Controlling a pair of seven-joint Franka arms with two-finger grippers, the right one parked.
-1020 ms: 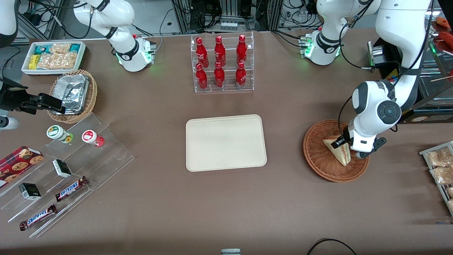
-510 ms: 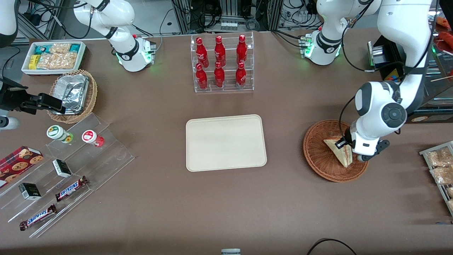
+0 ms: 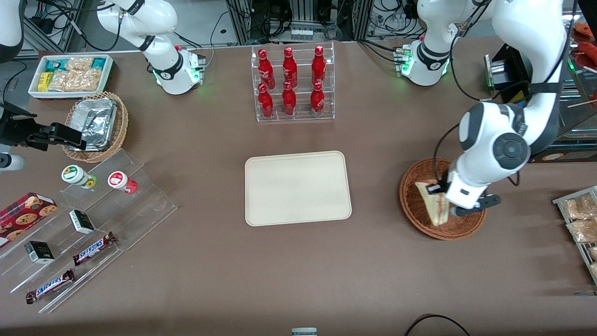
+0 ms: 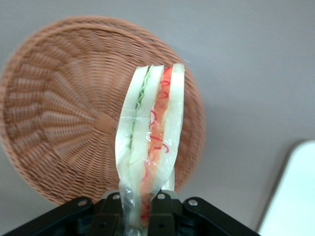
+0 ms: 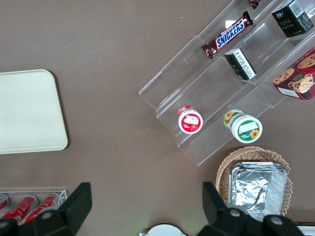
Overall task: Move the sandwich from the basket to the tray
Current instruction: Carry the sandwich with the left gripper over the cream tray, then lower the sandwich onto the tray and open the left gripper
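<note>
Over the wicker basket (image 3: 419, 212) the claw (image 4: 140, 209) pinched the wrapped sandwich (image 4: 150, 147) by one end, lifted clear; I'd carry it level to the cream tray (image 3: 297, 187), grip firm.

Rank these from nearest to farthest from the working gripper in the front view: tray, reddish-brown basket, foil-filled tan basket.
The gripper holds the sandwich.
1. Reddish-brown basket: directly beneath it.
2. Tray: mid-table.
3. Foil-filled tan basket: toward the parked arm's end.

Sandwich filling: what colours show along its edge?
Green and red between white bread on the sandwich, clearest in the left wrist view; gripper holds it.
</note>
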